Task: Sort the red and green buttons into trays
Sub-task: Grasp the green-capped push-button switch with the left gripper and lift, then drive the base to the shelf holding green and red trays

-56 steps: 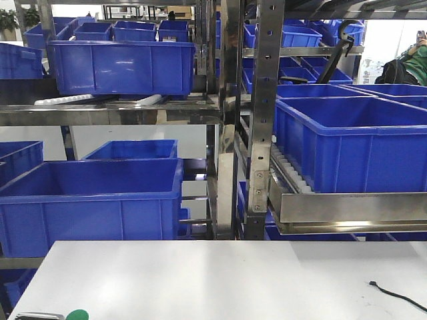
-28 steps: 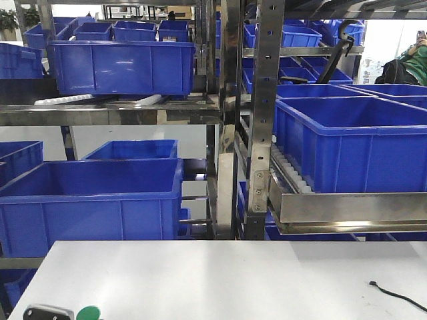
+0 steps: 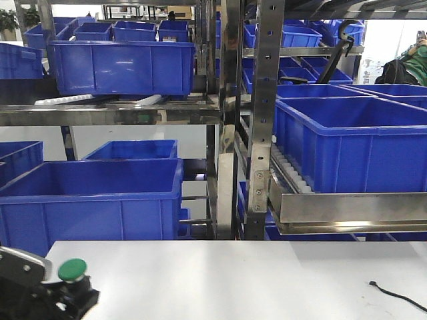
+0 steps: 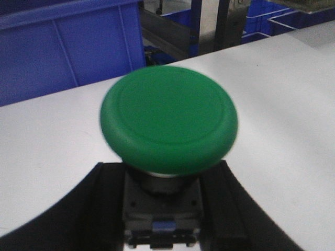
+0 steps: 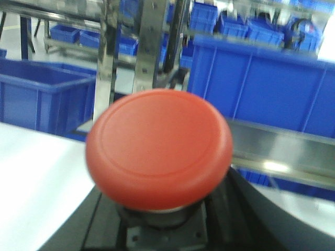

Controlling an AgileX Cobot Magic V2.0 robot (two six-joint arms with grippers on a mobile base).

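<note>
My left gripper [image 3: 63, 300] is shut on the green button [image 3: 72, 269] and holds it at the table's front left corner in the front view. In the left wrist view the green cap [image 4: 168, 119] fills the middle, its dark body clamped between my black fingers [image 4: 102, 204]. My right gripper [image 5: 167, 219] is shut on the red button [image 5: 158, 147], whose red cap fills the right wrist view above its dark body. The right gripper does not show in the front view. Neither the green tray nor the red tray is in view.
A white table [image 3: 240, 280] spans the foreground. A thin black cable [image 3: 397, 297] lies at its right edge. Behind it stand steel racks [image 3: 257, 120] loaded with deep blue crates [image 3: 93, 200]. A person [image 3: 410, 63] sits far back right.
My left gripper has risen into the front view from the bottom left edge, carrying the green button up and slightly left.
</note>
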